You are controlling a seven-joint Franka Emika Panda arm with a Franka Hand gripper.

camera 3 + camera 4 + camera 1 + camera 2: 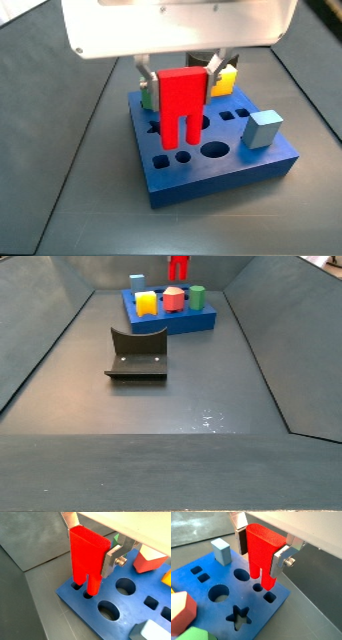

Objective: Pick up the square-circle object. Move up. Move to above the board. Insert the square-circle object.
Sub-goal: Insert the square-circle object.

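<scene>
Bright red, the tall notched square-circle object hangs clamped in the gripper jaws at centre frame, its two legs just above holes in the thick blue square board; lower it straight, keeping it upright.

I can read no text, label, brand, number or sign anywhere, not on the board, nor on the square-circle object that the gripper holds above the board, nor on the fixture.
</scene>
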